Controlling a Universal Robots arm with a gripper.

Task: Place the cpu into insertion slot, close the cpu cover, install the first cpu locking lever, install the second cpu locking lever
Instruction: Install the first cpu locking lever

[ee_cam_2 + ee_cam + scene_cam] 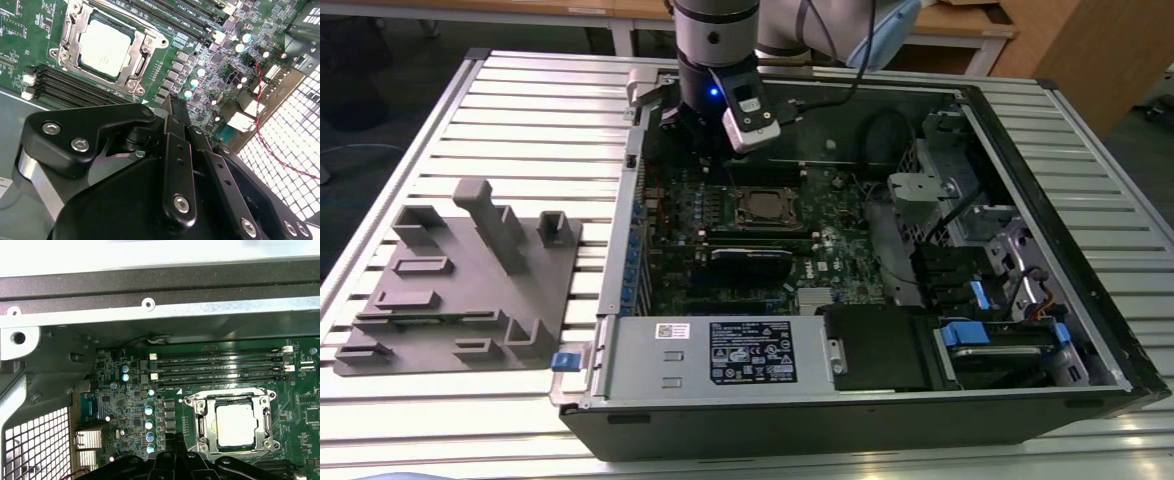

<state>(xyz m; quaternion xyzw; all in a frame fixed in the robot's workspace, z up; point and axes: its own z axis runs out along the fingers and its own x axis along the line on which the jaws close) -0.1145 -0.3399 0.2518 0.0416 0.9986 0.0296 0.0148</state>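
Pressing a locking lever home looks like the step in hand, so the tip should bear on the lever alone, clear of the capacitors (149, 424) beside the jaws. The jaws look pinched shut and empty, hovering just off the slot (199, 410). There the cpu (236, 425) sits under the lowered cover (264, 426).

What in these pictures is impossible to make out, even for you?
Exterior view: the arm hides the board behind it; the insertion slot is too small to show what lies inside.
Second wrist view: the claw covers the board beside the cpu cover.
First wrist view: the claw overlaps one edge of the cpu cover; whether the cpu is locked down, I cannot tell.
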